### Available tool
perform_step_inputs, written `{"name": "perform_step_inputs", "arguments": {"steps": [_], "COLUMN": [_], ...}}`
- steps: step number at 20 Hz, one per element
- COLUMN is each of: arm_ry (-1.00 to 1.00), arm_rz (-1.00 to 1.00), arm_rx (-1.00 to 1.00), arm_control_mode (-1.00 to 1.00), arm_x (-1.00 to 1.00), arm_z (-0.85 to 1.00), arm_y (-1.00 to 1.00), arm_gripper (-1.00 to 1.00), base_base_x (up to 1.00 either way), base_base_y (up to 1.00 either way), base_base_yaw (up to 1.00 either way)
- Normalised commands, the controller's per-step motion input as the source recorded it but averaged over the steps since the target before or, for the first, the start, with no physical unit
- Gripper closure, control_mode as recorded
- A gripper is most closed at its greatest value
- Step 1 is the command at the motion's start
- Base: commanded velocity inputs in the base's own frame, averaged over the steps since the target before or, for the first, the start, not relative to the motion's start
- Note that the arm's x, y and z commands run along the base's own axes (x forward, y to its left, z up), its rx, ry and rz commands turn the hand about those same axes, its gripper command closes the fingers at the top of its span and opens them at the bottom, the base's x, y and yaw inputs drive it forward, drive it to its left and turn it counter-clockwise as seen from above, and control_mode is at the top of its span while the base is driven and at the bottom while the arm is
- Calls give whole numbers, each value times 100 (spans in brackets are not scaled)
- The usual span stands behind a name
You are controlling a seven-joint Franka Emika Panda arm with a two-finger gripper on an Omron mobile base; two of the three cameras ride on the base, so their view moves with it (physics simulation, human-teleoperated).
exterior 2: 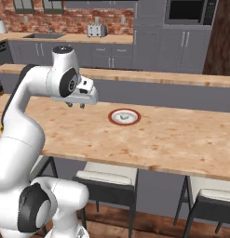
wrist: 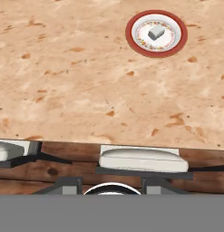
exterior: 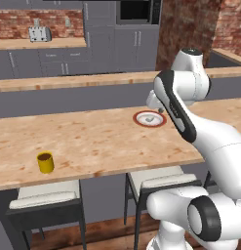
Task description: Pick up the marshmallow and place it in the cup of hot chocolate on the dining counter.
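Note:
The marshmallow [wrist: 156, 32] is a small whitish-grey lump lying on a round white plate with a red rim [wrist: 129, 35] on the dining counter [wrist: 77, 81]. The base views show the same marshmallow [exterior: 150, 118] [exterior 2: 123, 117] on its plate [exterior: 135, 118] [exterior 2: 111, 116]. The yellow cup of hot chocolate [exterior: 45, 162] stands upright near the counter's front left, far from the plate. My gripper [exterior 2: 76, 105] hovers above the counter [exterior 2: 181, 139], left of the plate and well above it. Its two short dark fingers stand apart with nothing between them.
Pale-seated stools [exterior: 44, 197] [exterior: 161, 180] [exterior 2: 107, 174] are tucked under the counter's near edge. A narrower wooden ledge on a grey wall [exterior: 68, 80] [exterior 2: 158, 76] runs behind the counter. Grey cabinets and a brick wall lie beyond.

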Motion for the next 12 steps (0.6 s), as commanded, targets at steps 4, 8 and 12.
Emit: {"name": "perform_step_inputs", "arguments": {"steps": [4,8,12], "arm_ry": [0,0,7], "arm_rz": [0,0,-2], "arm_rx": [0,0,0], "arm_control_mode": [-100,-100,-100], "arm_x": [-17,-45,-17], "arm_z": [0,0,-9], "arm_y": [0,0,-12], "arm_gripper": [-100,-100,-100], "base_base_x": [0,0,0], "base_base_y": [0,0,0], "base_base_yaw": [0,0,0]}}
